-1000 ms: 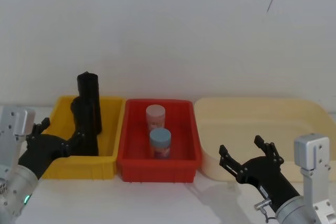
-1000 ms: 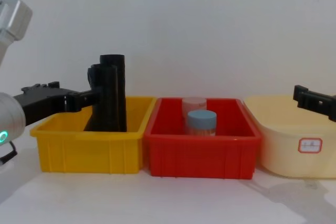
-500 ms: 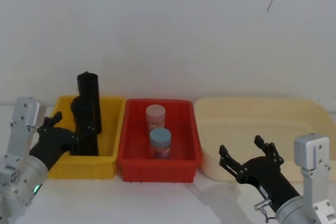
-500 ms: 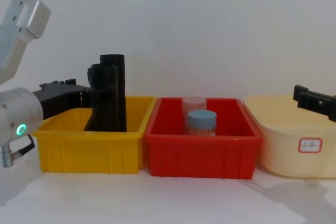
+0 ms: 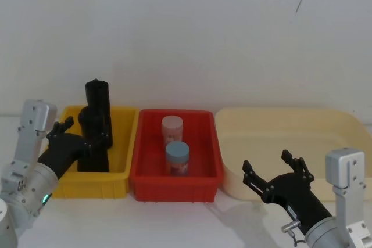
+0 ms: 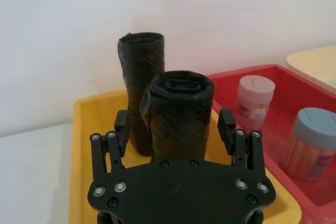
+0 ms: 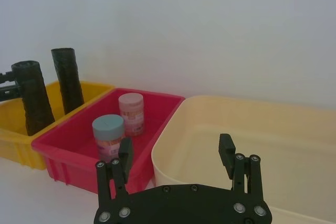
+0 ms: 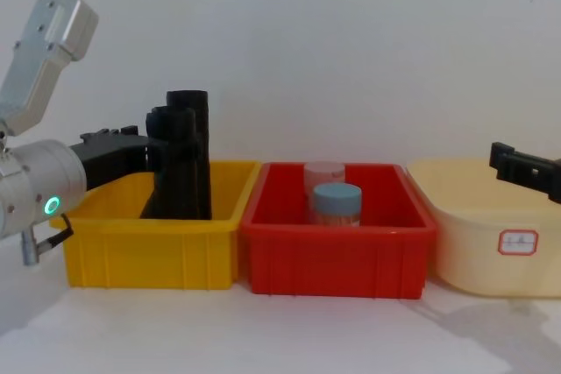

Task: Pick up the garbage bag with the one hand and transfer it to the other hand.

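Black crinkly plastic makes up the garbage bag [image 6: 178, 103], a fat roll that stands up in the yellow bin [image 8: 149, 256]. Its long side runs up and down. Its rolled end points up and pokes out above the bin's rim. A thinner, taller black roll [image 6: 140, 72] stands just behind it in the same bin.

The left gripper [image 6: 175, 124], on the arm with the green light, reaches in over the near side of the yellow bin. Its fingers [image 6: 227, 121] are apart, one on each side of the garbage bag near its top. A little gap shows on both sides, so they are not squeezing it.

The right gripper [image 5: 271, 169] hangs low in front of the cream tub [image 5: 290, 137], well apart from the bag, with its fingers spread wide and nothing in them.

A red bin [image 5: 174, 187] sits between the yellow bin and the tub. It holds a pink-lidded jar [image 5: 172, 129] and a blue-lidded jar [image 5: 177, 158]. All three sit on the white worktop [image 8: 263, 330].
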You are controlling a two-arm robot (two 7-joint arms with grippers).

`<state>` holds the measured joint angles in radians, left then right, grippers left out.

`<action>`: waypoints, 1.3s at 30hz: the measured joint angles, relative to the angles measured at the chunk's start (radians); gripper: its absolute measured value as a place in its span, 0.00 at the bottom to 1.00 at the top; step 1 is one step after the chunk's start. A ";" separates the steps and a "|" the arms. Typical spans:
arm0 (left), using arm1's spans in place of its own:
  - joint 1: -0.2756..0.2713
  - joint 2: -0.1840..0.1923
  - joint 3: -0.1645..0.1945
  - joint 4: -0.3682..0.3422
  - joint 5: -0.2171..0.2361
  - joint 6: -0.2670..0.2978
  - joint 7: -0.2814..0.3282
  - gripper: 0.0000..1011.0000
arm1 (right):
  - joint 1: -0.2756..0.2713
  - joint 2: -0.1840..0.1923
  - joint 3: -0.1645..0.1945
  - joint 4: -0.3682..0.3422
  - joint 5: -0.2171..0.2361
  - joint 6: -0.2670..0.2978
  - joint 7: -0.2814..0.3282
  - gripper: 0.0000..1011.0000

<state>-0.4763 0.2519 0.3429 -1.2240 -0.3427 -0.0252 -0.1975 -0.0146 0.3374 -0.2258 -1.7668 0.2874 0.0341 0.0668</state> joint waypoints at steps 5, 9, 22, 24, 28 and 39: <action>-0.023 -0.010 -0.003 0.038 0.003 -0.016 -0.012 0.97 | 0.000 0.000 0.000 0.000 0.000 0.000 0.000 0.99; -0.038 -0.016 -0.005 0.063 0.004 -0.029 -0.024 0.90 | 0.000 0.000 0.000 0.000 0.000 0.000 0.000 0.99; -0.064 -0.026 -0.014 0.111 -0.004 -0.066 -0.082 0.57 | 0.000 0.000 0.000 0.000 0.000 0.000 0.000 0.99; -0.064 -0.026 -0.016 0.111 -0.008 -0.068 -0.091 0.55 | 0.000 0.000 0.000 0.000 0.000 0.000 0.000 0.99; -0.057 -0.021 -0.023 0.091 -0.025 -0.073 -0.127 0.52 | 0.000 0.000 0.000 0.000 0.000 0.000 0.000 0.99; -0.033 -0.004 -0.036 0.013 -0.095 -0.083 -0.239 0.45 | 0.000 0.000 0.000 0.000 0.000 0.000 0.000 0.99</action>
<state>-0.5093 0.2481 0.3064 -1.2110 -0.4379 -0.1084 -0.4368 -0.0146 0.3375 -0.2259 -1.7667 0.2874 0.0340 0.0668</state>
